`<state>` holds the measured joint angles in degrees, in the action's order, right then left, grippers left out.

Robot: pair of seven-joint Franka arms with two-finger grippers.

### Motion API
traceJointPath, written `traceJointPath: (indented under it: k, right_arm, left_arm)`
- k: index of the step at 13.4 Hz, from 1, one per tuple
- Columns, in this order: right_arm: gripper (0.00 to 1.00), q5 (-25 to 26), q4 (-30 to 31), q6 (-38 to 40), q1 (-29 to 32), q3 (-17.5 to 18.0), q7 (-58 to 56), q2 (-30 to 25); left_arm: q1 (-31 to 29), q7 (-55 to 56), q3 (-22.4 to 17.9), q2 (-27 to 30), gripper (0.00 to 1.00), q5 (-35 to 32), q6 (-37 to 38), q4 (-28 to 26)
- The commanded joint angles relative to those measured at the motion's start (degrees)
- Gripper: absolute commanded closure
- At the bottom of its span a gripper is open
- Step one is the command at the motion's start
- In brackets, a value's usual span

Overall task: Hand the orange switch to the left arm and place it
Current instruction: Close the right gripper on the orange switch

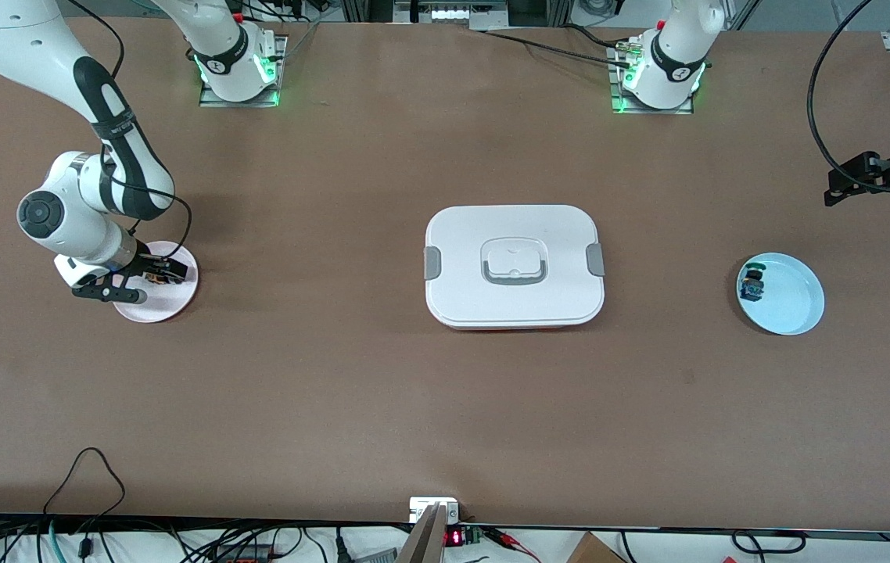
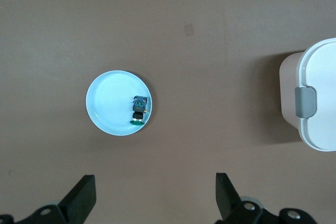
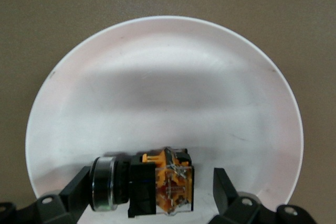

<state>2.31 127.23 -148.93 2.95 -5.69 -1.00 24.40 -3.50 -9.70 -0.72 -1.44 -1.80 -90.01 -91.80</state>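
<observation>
The orange switch [image 3: 157, 184] lies on its side on a pale pink plate [image 3: 157, 87], its silver-ringed cap toward one finger [image 3: 79, 187]. My right gripper [image 3: 151, 190] is down on that plate [image 1: 173, 301] at the right arm's end of the table, open, with its fingers on either side of the switch. One finger is at the cap and the other stands a little clear of the body. My left gripper [image 1: 844, 181] hangs open and empty in the air at the left arm's end. The white box [image 1: 514, 266] sits in the middle of the table.
A light blue plate [image 1: 793, 301] at the left arm's end holds a small green-capped switch [image 1: 752, 283]. The left wrist view shows that plate [image 2: 107, 103], the green-capped switch [image 2: 139, 109] and a corner of the box [image 2: 315, 98]. Cables run along the table's front edge.
</observation>
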Motion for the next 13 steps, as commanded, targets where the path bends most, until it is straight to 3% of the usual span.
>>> traceJointPath:
  k: [1, 4, 7, 8, 13]
  right_arm:
    - [0.13, -0.20, -0.41, -0.48, 0.56, 0.77, -0.49, 0.30]
    - [0.47, -0.20, -0.41, -0.22, 0.56, 0.77, -3.12, 0.21]
    - [0.74, -0.20, -0.41, 0.92, 0.56, 0.86, -3.57, -0.49]
    - [0.80, -0.20, -0.49, 1.88, 0.56, 0.86, -4.53, -0.93]
    - [0.85, -0.11, -0.84, 8.46, 0.74, 1.38, -8.75, -5.05]
  left_arm:
    - [-0.37, -0.32, 0.02, -0.49, 0.00, 0.66, 0.54, 1.01]
    - [-0.37, -0.32, 0.02, -0.84, 0.00, 0.66, 0.54, 1.01]
    - [-0.37, -0.32, 0.02, -0.84, 0.00, 0.57, 0.54, 1.10]
    - [-0.37, -0.32, 0.02, -0.84, 0.00, 0.57, 0.54, 1.01]
    - [-0.45, -0.32, 0.02, -0.84, 0.00, 0.57, 0.54, 1.10]
